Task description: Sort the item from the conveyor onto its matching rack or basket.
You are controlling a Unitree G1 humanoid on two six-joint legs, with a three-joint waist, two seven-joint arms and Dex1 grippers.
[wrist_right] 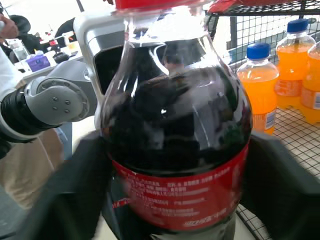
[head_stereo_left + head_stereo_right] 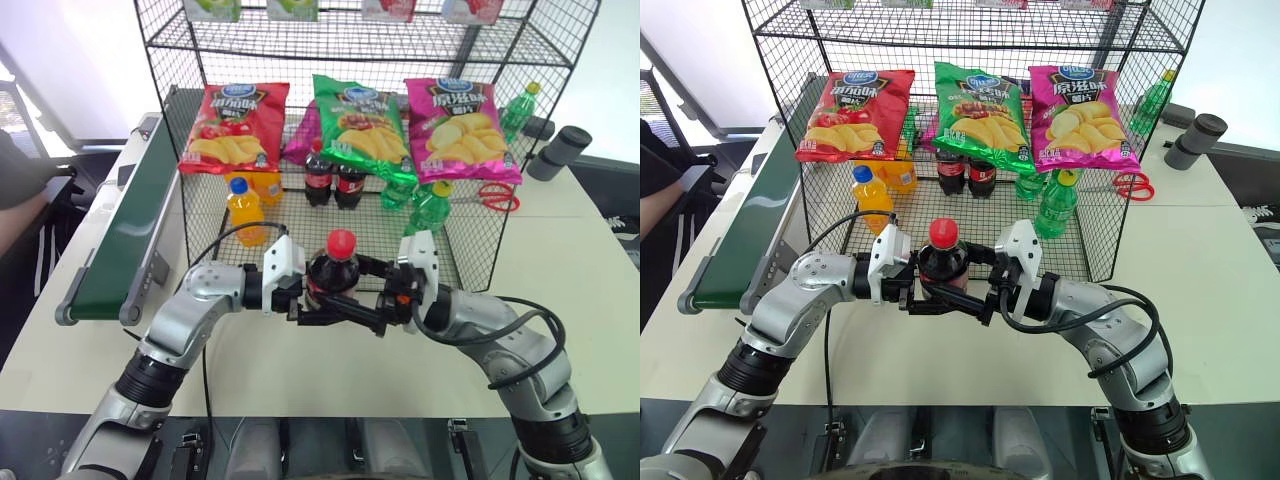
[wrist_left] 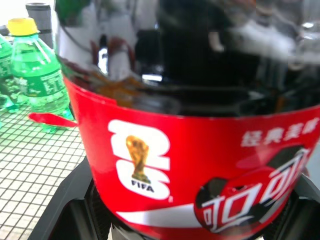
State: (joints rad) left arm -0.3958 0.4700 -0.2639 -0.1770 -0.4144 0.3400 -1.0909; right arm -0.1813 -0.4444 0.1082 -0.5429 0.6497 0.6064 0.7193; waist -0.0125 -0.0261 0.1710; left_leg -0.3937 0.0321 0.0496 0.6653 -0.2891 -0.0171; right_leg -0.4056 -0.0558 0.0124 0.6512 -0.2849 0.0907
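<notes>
Non-task items in my view
I see three chip bags [image 2: 350, 125], orange soda bottles [image 2: 245, 210], green bottles [image 2: 432, 205], red scissors [image 2: 497, 196] far right.

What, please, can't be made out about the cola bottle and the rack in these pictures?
- Cola bottle, eye views: its lower body and base are hidden by the left gripper and right gripper.
- Cola bottle, left wrist view: its cap is cut off by the frame edge.
- Rack, eye views: the packets on its top shelf are cut off by the frame edge.

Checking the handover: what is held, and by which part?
The left gripper is shut and the right gripper is still closing on the cola bottle, at its labelled lower body.
</notes>
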